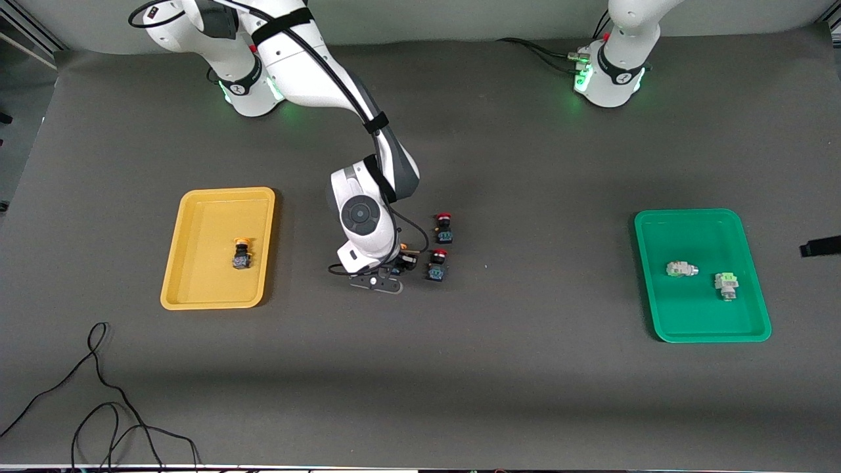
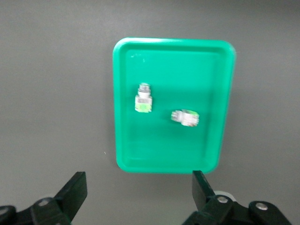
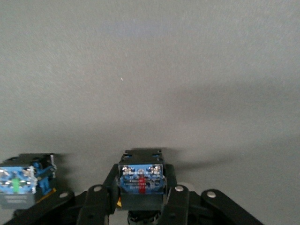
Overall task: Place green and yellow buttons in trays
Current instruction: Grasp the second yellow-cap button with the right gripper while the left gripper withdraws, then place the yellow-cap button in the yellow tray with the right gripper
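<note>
My right gripper (image 1: 396,265) is shut on a dark-bodied button (image 3: 140,180) with a yellow cap, low at the middle of the table; a bit of orange-yellow shows at the jaws (image 1: 410,251). The yellow tray (image 1: 197,289) toward the right arm's end holds one yellow-capped button (image 1: 242,255). The green tray (image 1: 657,289) toward the left arm's end holds two whitish buttons (image 1: 682,269) (image 1: 726,285) with green markings. My left gripper (image 2: 139,183) is open and empty high over the table by the green tray (image 2: 124,93); it is mostly out of the front view.
Two red-capped dark switches (image 1: 444,228) (image 1: 437,264) stand on the table beside my right gripper; one also shows in the right wrist view (image 3: 18,183). Black cables (image 1: 98,407) lie at the near corner. A black finger of my left gripper pokes in at the front view's edge by the green tray.
</note>
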